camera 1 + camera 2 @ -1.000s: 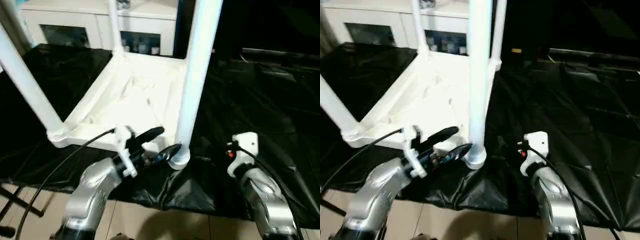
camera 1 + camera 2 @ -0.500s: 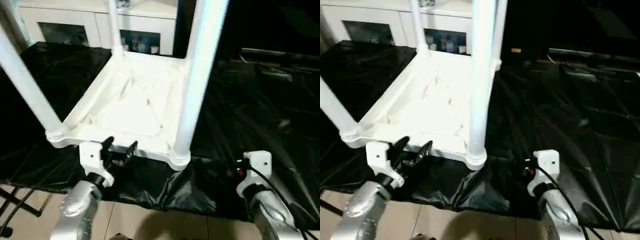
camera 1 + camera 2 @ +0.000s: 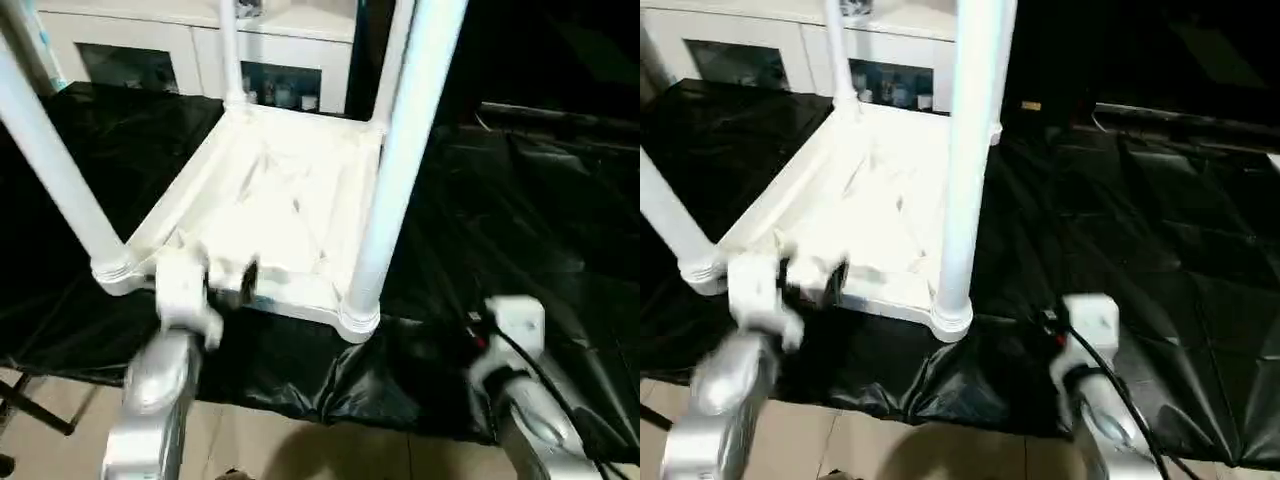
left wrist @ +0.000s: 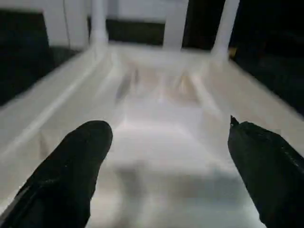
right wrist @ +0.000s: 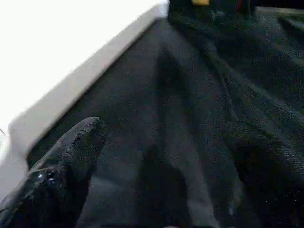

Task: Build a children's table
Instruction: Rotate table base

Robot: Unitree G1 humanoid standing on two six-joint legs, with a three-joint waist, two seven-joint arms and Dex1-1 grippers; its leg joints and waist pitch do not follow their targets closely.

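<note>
The small all-white plastic children's table (image 3: 270, 215) lies upside down on the black-sheeted surface (image 3: 520, 230) in front of me, its ribbed underside facing up. Four long white round tube legs stand up out of its rounded corner sockets: the near right leg (image 3: 395, 160) rises just ahead of me, the near left leg (image 3: 55, 170) leans out toward the left, and the two far legs (image 3: 232, 55) stand at the far corners. The table sits on the left half of the surface, its near edge close to the surface's near edge.

My left hand (image 4: 166, 156) hangs at the table's near edge, between the two near legs, pointing in over the ribbed underside. Its two black fingers (image 4: 71, 166) stand wide apart with nothing between them, and I cannot tell whether they touch the plastic.

My right hand (image 5: 166, 161) is to the right of the near right leg, low over the wrinkled black sheet and apart from the table. Its fingers (image 5: 66, 161) are spread wide too, holding nothing; the table's white edge (image 5: 80, 76) runs past beside one of them.

Beyond the far side of the surface stands a white cabinet with glass doors (image 3: 200, 50).
</note>
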